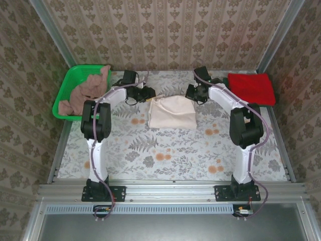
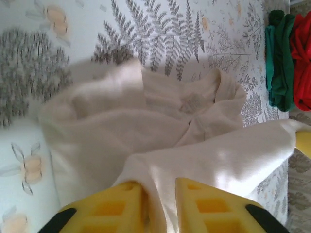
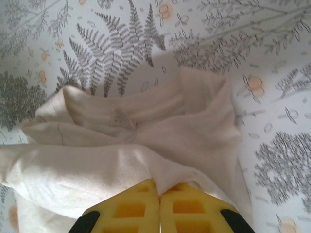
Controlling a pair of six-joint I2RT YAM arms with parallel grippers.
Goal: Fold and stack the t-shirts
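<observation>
Folding cream shirt [image 1: 172, 113] mid-bench: right end effector [image 3: 159, 191] clenched on cloth, left end effector [image 2: 159, 190] looks part-released. Red shirt [image 1: 252, 88] stacked; pink-brown shirt [image 1: 86, 91] waits in basket [image 1: 71, 79].

Fern-print table [image 1: 165, 150]: cream shirt [image 1: 172, 114], red shirt [image 1: 252, 88], basket [image 1: 70, 90].

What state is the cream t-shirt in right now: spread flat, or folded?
Partly folded. The cream t-shirt lies as a compact rectangle mid-table, its far edge bunched up where both grippers meet it; the wrist views show layered, rumpled cloth.
</observation>
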